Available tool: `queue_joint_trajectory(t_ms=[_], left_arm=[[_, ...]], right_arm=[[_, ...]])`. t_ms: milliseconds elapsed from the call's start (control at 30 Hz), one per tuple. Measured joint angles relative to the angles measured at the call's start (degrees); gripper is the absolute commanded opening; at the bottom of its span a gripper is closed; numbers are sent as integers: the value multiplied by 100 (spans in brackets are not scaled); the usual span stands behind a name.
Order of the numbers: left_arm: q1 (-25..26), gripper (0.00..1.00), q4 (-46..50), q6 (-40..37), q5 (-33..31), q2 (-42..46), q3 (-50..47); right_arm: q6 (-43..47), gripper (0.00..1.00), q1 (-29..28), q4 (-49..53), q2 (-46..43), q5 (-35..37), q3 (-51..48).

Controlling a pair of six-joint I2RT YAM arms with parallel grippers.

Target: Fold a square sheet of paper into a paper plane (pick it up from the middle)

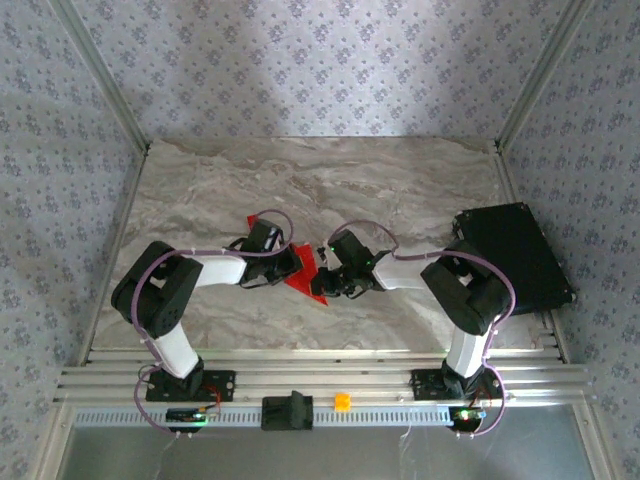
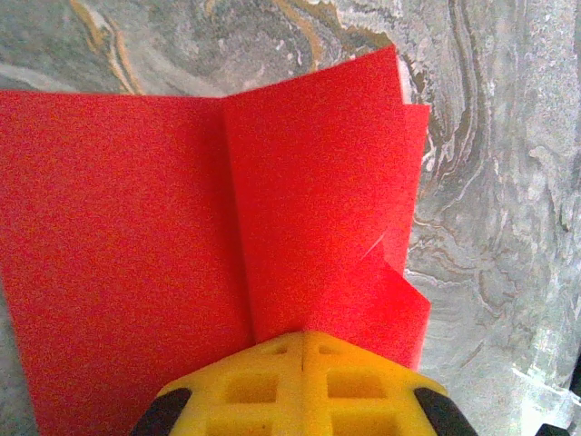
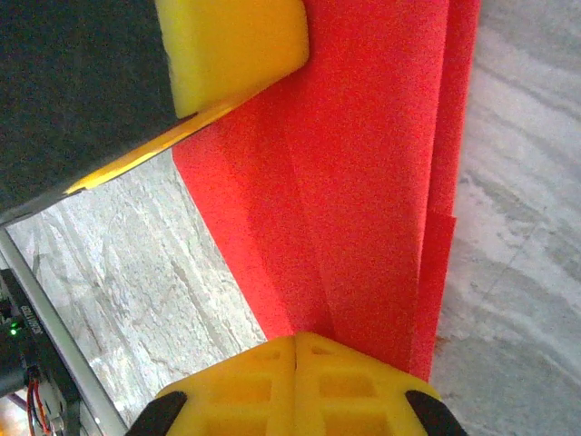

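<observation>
At the middle of the table (image 1: pixel 400 190), the left tool (image 2: pixel 302 354) and right tool (image 3: pixel 295 359) each pinch shut on the creased red paper (image 1: pixel 303 268) between them, whose layers need aligning along the crease without tugging.

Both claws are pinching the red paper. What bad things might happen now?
The paper might rip if the left claw and right claw pull apart, since both are shut on it. Its curled corner might get squashed into a wrong crease. The claws sit close together and might bump.
</observation>
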State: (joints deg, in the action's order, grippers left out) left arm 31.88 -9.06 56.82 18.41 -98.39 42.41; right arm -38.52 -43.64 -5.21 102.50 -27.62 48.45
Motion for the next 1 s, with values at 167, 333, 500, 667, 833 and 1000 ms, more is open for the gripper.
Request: queue_joint_trajectory(t_ms=[167,333,500,667,833,1000], left_arm=[[0,4,4,0,0,-4,9],[0,4,4,-2,-2,-4,9],[7,4,0,-2,2,-9,9],[7,3,0,0,2,-9,9],[7,3,0,0,2,-11,9],[7,3,-2,0,7,-20,11]], right_arm=[[-48,0,7,-417,4,-26,-247],[-219,0,35,-1121,-46,-81,-629],[-264,0,35,-1410,-140,-44,-835],[-225,0,35,-1220,-262,-2,-885],[-122,0,20,-1062,-391,68,-955],[-85,0,13,-997,-533,129,-1086]])
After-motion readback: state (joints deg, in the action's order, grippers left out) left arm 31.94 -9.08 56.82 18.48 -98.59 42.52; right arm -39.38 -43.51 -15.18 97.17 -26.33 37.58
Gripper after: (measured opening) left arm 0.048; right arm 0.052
